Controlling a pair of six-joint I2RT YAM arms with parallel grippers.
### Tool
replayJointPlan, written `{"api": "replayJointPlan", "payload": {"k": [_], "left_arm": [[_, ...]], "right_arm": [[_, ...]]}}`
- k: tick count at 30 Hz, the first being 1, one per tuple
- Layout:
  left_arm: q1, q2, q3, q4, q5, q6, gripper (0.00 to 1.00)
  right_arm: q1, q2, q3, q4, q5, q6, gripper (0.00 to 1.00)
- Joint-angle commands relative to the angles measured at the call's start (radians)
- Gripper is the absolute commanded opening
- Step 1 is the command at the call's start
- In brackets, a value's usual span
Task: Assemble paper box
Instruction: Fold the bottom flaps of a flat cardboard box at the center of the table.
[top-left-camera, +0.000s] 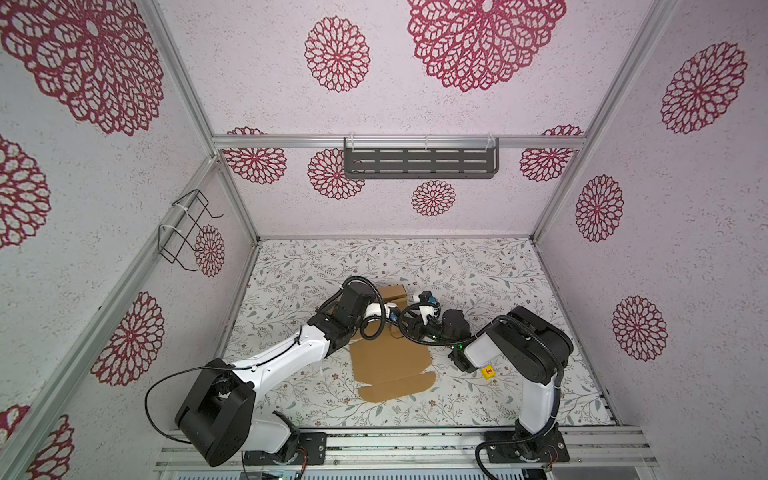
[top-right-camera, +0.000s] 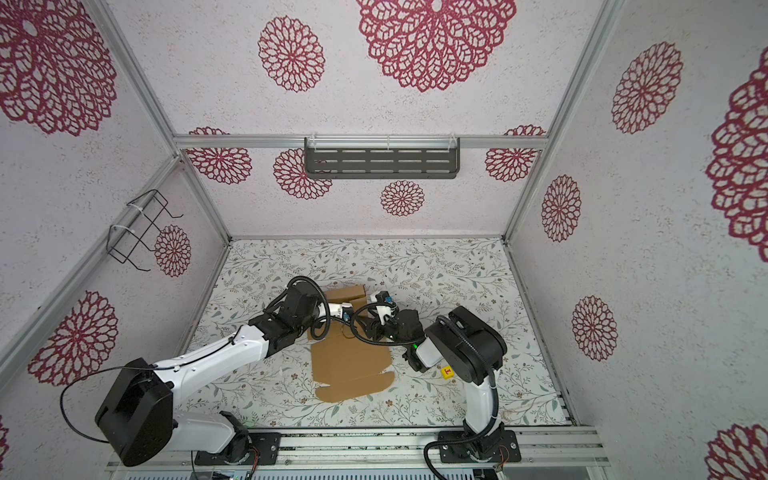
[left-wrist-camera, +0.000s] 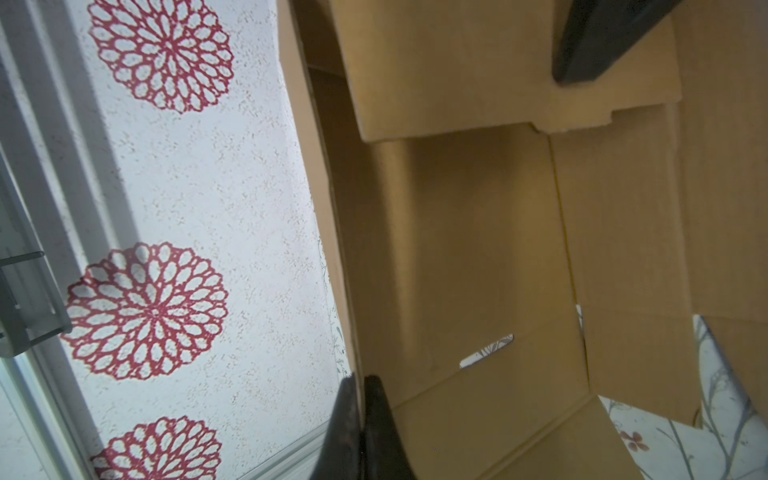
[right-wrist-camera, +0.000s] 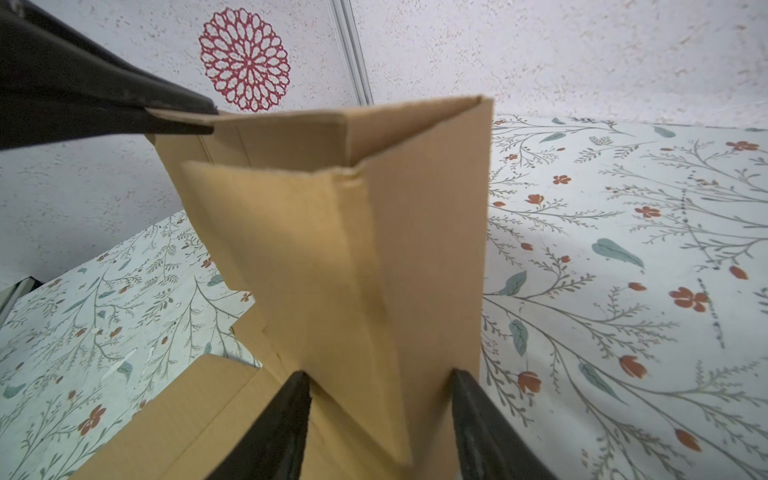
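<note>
The paper box (top-left-camera: 386, 361) is a tan die-cut cardboard sheet lying flat mid-table in both top views, with its far end (top-right-camera: 347, 294) folded up. My left gripper (left-wrist-camera: 360, 380) is shut on the top edge of a raised wall (left-wrist-camera: 457, 249); its black fingers (right-wrist-camera: 178, 114) also show in the right wrist view, clamped on that edge. My right gripper (right-wrist-camera: 381, 376) is open. Its jaws stand on either side of a folded-in flap (right-wrist-camera: 316, 266) and the upright side wall (right-wrist-camera: 436, 249). One right fingertip (left-wrist-camera: 602, 41) shows in the left wrist view.
A small yellow cube with a red mark (top-left-camera: 488, 371) sits on the floral table by the right arm (top-left-camera: 523, 345). A dark slotted shelf (top-left-camera: 419, 162) hangs on the back wall. A wire rack (top-left-camera: 187, 228) hangs on the left wall. The left arm (top-left-camera: 291, 353) crosses the front left.
</note>
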Motion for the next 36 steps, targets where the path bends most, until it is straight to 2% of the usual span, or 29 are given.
{"api": "replayJointPlan", "payload": {"k": [1, 9, 12, 14, 16, 20, 32, 35, 36], "left_arm": [[0.001, 0.001, -0.027, -0.065, 0.072, 0.026, 0.00], [0.007, 0.005, -0.017, -0.079, 0.083, 0.003, 0.00], [0.010, 0.012, -0.017, -0.071, 0.085, -0.001, 0.00], [0.011, 0.018, -0.015, -0.067, 0.086, -0.008, 0.00], [0.012, 0.023, -0.013, -0.062, 0.088, -0.013, 0.00], [0.013, 0.035, -0.012, -0.043, 0.086, -0.016, 0.00], [0.024, 0.051, 0.001, -0.035, 0.093, -0.040, 0.00], [0.027, 0.061, 0.006, -0.031, 0.086, -0.050, 0.00], [0.027, 0.063, 0.008, -0.026, 0.084, -0.053, 0.00]], "right_arm": [[0.006, 0.024, 0.024, 0.052, 0.021, 0.004, 0.53], [0.011, 0.026, 0.054, 0.052, 0.102, 0.012, 0.38], [0.025, 0.033, 0.059, 0.066, 0.133, 0.014, 0.39], [0.040, 0.046, 0.066, 0.080, 0.157, 0.015, 0.48], [0.051, 0.061, 0.074, 0.098, 0.177, 0.021, 0.53], [0.055, 0.085, 0.092, 0.134, 0.210, 0.043, 0.54], [0.055, 0.110, 0.119, 0.172, 0.364, 0.094, 0.33], [0.055, 0.118, 0.136, 0.161, 0.340, 0.092, 0.33], [0.055, 0.123, 0.142, 0.159, 0.331, 0.091, 0.36]]}}
